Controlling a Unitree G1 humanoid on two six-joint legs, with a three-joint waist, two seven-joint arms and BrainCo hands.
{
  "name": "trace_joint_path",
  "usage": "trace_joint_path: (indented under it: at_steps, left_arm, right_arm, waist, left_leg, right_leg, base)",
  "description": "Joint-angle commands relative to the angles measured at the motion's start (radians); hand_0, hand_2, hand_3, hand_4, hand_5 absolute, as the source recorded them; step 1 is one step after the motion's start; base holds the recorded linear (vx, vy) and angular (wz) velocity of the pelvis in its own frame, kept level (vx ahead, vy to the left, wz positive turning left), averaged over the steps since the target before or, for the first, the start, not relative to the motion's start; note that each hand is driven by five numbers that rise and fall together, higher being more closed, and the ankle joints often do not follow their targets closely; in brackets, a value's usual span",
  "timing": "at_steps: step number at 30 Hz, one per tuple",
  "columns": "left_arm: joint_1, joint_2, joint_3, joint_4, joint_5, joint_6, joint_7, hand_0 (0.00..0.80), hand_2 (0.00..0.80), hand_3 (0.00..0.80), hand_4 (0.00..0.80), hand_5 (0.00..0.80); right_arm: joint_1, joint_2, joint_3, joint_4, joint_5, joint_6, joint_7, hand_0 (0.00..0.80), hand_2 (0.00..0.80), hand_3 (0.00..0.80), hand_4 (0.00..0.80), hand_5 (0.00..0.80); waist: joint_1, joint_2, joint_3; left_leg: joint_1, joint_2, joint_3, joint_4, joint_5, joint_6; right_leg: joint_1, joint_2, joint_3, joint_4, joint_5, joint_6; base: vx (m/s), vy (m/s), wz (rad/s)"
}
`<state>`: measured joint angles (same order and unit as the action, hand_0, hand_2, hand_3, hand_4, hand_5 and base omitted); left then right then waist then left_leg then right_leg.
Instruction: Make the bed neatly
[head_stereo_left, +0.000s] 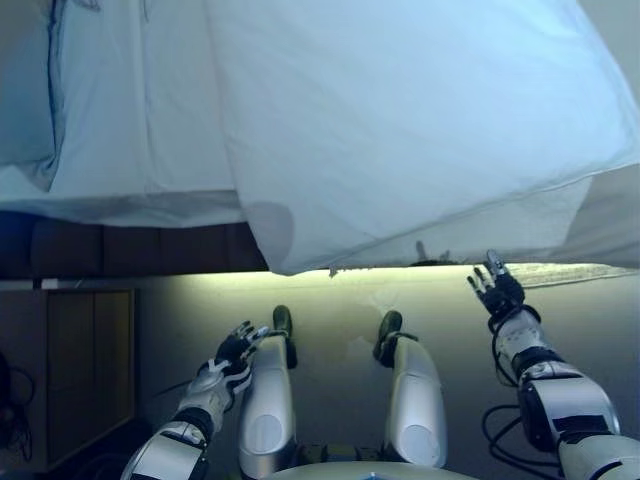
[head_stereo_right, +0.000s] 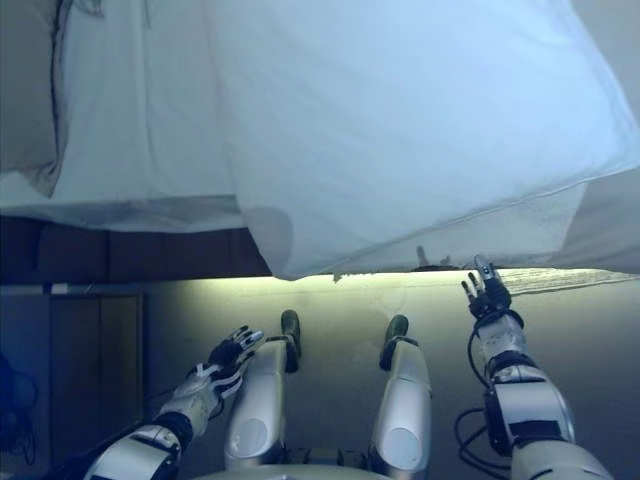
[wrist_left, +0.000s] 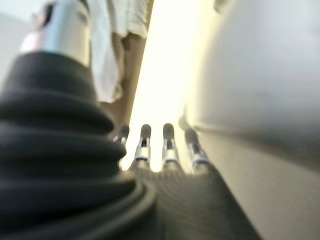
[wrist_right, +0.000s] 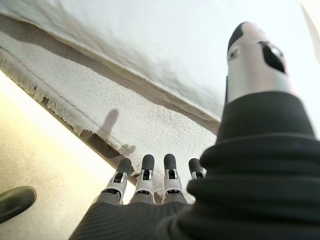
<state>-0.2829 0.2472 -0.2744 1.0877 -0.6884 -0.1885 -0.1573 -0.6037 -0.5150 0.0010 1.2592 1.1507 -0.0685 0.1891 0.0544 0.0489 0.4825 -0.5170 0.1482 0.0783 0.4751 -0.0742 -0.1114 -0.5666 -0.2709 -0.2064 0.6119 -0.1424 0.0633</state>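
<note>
**Both robot hands empty, duvet edge just ahead of the right one**

Left to right:

- Left robot hand (head_stereo_left: 238, 350): low, well short of the bed (head_stereo_left: 120, 250), fingers straight and spread, holding nothing. Its wrist view shows the fingers (wrist_left: 145, 145) in a row with floor glow and a hanging fold of white cloth past them.
- Duvet (head_stereo_left: 400, 130): lies on the bed ahead of and above both robot hands. Its near edge runs left-right across the view, skewed, with a corner (head_stereo_left: 285, 262) drooping over the bed side roughly mid-frame and the edge rising toward the right. A fringed white blanket (wrist_right: 100, 120) shows under it on the right.
- Right robot hand (head_stereo_left: 494, 290): raised, fingers apart and straight, empty, just below the hanging edge (clearly the nearer hand).

Judgement: the coming move turns on the right robot hand reaching up and forward to the edge just above its fingertips; the left has much further to go.

View difference: the right wrist view shows the layering, duvet over fringed blanket, and a gap between fingertips and cloth; the head views flatten this.
</note>
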Motion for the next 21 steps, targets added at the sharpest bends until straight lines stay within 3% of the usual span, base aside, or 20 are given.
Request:
trace_joint_path:
  at_steps: [1, 14, 16, 21]
  left_arm:
    - [-0.005, 0.055, -0.023, -0.078, -0.081, -0.024, -0.002, 0.000, 0.000, 0.000, 0.000, 0.000]
    - [0.062, 0.143, -0.047, -0.359, -0.253, -0.096, -0.024, 0.000, 0.000, 0.000, 0.000, 0.000]
    - [0.072, 0.166, -0.058, -0.399, -0.267, -0.098, -0.028, 0.000, 0.000, 0.000, 0.000, 0.000]
    - [0.112, 0.210, -0.076, -0.499, -0.323, -0.109, -0.013, 0.000, 0.000, 0.000, 0.000, 0.000]
  right_arm:
    - [-0.024, -0.063, -0.051, -0.017, 0.057, 0.030, -0.041, 0.000, 0.000, 0.000, 0.000, 0.000]
    - [-0.215, -0.279, -0.015, -0.015, 0.010, 0.110, -0.075, 0.000, 0.000, 0.000, 0.000, 0.000]
    - [-0.240, -0.307, -0.004, -0.016, 0.015, 0.121, -0.079, 0.000, 0.000, 0.000, 0.000, 0.000]
    - [-0.307, -0.376, 0.019, -0.024, 0.017, 0.123, -0.080, 0.000, 0.000, 0.000, 0.000, 0.000]
  waist:
    - [0.033, -0.003, -0.001]
    - [0.058, 0.058, 0.037]
    - [0.062, 0.066, 0.037]
    - [0.069, 0.087, 0.037]
  left_leg:
    - [-0.050, -0.006, -0.045, 0.039, 0.020, 0.015]
    - [-0.216, -0.012, -0.062, 0.071, 0.040, 0.029]
    - [-0.230, -0.016, -0.071, 0.087, 0.014, 0.029]
    - [-0.293, -0.019, -0.083, 0.104, 0.018, 0.036]
  right_leg:
    - [-0.001, -0.035, 0.036, -0.057, 0.101, 0.052]
    - [-0.178, -0.024, 0.025, 0.035, 0.079, 0.025]
    - [-0.198, -0.023, 0.035, 0.067, 0.047, 0.031]
    - [-0.270, -0.014, 0.048, 0.120, 0.022, 0.018]
  base:
    - [-0.032, -0.133, 0.13]
    - [-0.011, -0.076, 0.04]
    - [0.101, -0.090, 0.05]
    - [0.047, -0.055, 0.04]
